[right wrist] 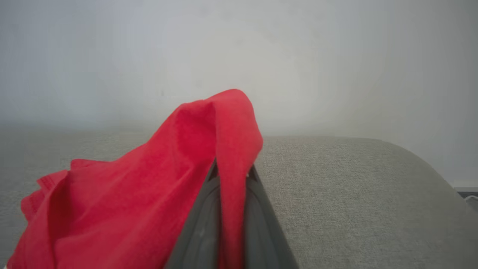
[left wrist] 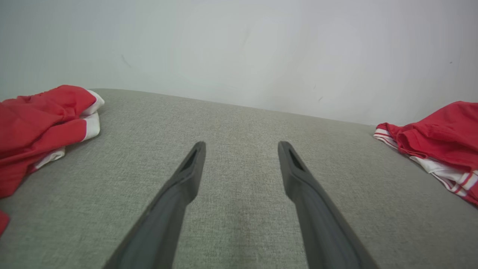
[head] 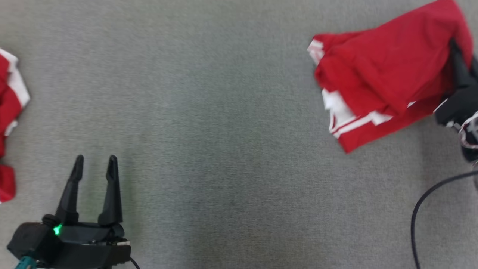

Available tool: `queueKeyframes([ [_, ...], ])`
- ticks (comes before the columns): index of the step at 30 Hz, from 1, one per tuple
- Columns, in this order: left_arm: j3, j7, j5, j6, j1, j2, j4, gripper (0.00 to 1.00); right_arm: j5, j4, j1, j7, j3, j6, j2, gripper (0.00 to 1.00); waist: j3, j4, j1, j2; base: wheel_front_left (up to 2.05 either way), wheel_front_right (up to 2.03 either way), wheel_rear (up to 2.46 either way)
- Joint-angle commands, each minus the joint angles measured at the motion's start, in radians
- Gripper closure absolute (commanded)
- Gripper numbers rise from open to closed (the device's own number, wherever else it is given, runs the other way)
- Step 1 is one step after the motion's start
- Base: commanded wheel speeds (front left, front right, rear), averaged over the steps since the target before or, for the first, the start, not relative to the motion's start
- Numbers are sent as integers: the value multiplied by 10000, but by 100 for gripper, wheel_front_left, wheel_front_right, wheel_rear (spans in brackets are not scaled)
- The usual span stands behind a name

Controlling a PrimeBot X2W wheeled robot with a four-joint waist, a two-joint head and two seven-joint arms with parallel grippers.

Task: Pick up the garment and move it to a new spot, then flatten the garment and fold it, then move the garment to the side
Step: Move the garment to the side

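Right gripper (right wrist: 233,171) pinches a red fold of the garment (right wrist: 112,209); head view adds white panels and striped trim, bunched well right of the spread left gripper (head: 95,161).

Black left gripper (head: 96,160), tapered fingers (head: 111,194) — matte (green light (head: 56,229))

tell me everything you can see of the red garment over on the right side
The garment is soft red cloth with white panels and red-and-white striped trim, bunched and creased. The right tool is shut on a fold of it, holding that part up, while its striped end seems to rest on the grey fabric surface. No numerals are visible.
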Motion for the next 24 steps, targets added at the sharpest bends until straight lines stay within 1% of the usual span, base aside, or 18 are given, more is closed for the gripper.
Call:
queueKeyframes([
  [1,94,-39,97,-23,-143,95,-129,0,-46,217,-447,-65,37,-8,-191,100,664,-566,-2,-1,0,0,0],
  [9,150,-41,266,-71,-218,319,-845,0,-240,1076,-1502,-82,-125,-8,-685,100,1161,-884,-2,-1,0,0,0],
  [16,237,-41,363,-80,-135,502,-1409,0,-563,1567,-2421,-82,75,-8,-1295,100,1434,-957,-2,-1,0,0,0],
  [19,209,-41,402,-85,-72,545,-1708,0,-708,1821,-2890,-33,128,-8,-1661,100,1474,-921,-2,-1,0,0,0],
  [24,312,-41,410,-87,-23,569,-1934,0,-869,2131,-3165,67,258,-8,-1866,100,1497,-880,-2,-1,0,0,0],
])
